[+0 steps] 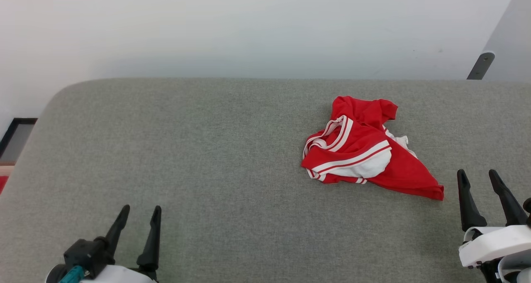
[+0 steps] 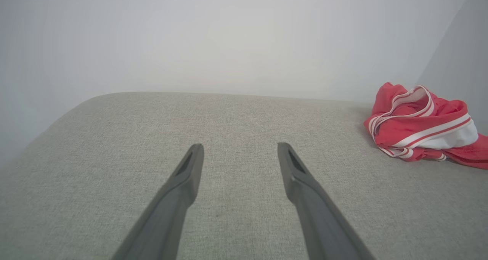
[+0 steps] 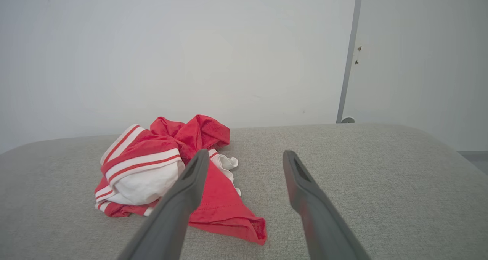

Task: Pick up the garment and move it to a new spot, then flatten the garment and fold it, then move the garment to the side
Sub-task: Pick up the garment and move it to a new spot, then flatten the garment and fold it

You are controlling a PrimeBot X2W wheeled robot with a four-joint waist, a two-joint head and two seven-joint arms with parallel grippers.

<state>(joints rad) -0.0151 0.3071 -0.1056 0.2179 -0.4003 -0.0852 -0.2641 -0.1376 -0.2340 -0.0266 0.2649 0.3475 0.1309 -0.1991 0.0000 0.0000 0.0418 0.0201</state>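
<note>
The garment (image 1: 361, 150) lies crumpled in a heap on the right half of the grey table (image 1: 207, 150): red cloth with a white sleeve and red-white striped trim; any print is hidden in the folds. My right gripper (image 1: 478, 176) stands open near the front right, just right of the heap's nearest red corner, nothing between its fingers. In the right wrist view the garment (image 3: 160, 168) sits left of and beyond my right gripper (image 3: 246, 155). My left gripper (image 1: 141, 210) is open at the front left, far from it. The left wrist view has the garment (image 2: 423, 126) at far right, past my left gripper (image 2: 240, 147).
A pale wall runs behind the table's rounded far edge. A grey post with a dark foot (image 1: 481, 65) stands at the back right. A dark-framed panel (image 1: 14, 135) and a strip of red (image 1: 2, 182) lie beyond the table's left edge.
</note>
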